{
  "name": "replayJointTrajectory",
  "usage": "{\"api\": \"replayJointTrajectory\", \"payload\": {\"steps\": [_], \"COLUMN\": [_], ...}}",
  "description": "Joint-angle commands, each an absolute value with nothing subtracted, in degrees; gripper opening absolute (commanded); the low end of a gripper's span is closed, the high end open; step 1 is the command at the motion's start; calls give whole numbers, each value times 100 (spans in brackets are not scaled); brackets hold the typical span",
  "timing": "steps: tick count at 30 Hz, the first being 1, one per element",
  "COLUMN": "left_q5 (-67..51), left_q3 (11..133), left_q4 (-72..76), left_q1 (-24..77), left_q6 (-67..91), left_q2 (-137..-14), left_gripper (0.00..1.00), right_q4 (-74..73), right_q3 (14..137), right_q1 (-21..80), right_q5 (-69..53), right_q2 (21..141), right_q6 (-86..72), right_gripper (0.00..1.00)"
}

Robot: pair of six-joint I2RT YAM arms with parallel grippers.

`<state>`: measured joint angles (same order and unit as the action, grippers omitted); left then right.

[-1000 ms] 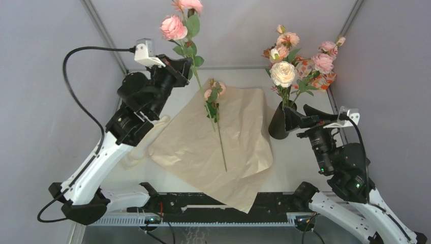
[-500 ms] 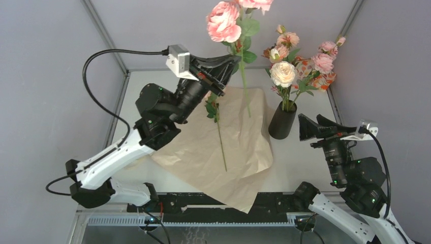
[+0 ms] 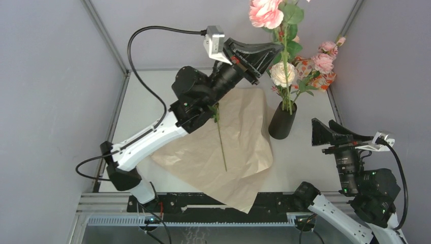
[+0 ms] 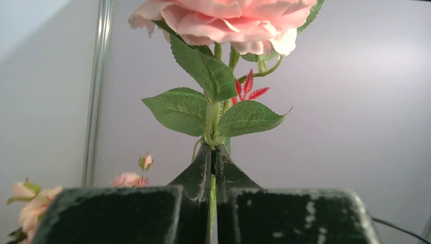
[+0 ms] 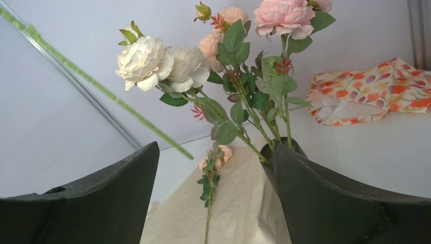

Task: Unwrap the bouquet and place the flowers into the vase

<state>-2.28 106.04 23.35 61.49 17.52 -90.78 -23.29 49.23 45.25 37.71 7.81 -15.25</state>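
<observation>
the left gripper [image 4: 213, 151] is pinching the stem of a pink rose [image 3: 265, 11] between closed fingers, holding it upright above the vase [image 3: 281, 124]. the stem's lower end is hanging by the vase mouth, among the flowers [image 5: 145, 61] standing in it; whether it is inside is unclear. the right gripper [image 3: 325, 133] is hovering wide open and empty, just right of the vase. one more flower [image 3: 220, 137] is lying on the flattened brown paper [image 3: 244, 152] in the middle of the table [image 3: 302, 162]. a flower-print cloth [image 5: 371, 89] is lying behind the vase.
</observation>
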Motion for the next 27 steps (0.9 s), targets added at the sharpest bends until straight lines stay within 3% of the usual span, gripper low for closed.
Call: {"api": "replayJointTrajectory", "payload": {"steps": [1, 7, 27], "left_q5": [-327, -97, 629], "left_q3": [11604, 12223, 11559], "left_q4": [2534, 2309, 3115], "left_q1": [6144, 6030, 5520], "left_q6": [2021, 1923, 1698], "left_q2": [-9726, -10386, -11008], "left_gripper": [0, 0, 0], "right_q4": [-2521, -2567, -2420], "right_q3": [5170, 5181, 5184], "right_q1": [4432, 4182, 3994], "right_q5": [3779, 3585, 3219], "right_q2": [702, 665, 1095], "right_q6": [-1527, -1504, -1538], "right_gripper": [90, 91, 91]}}
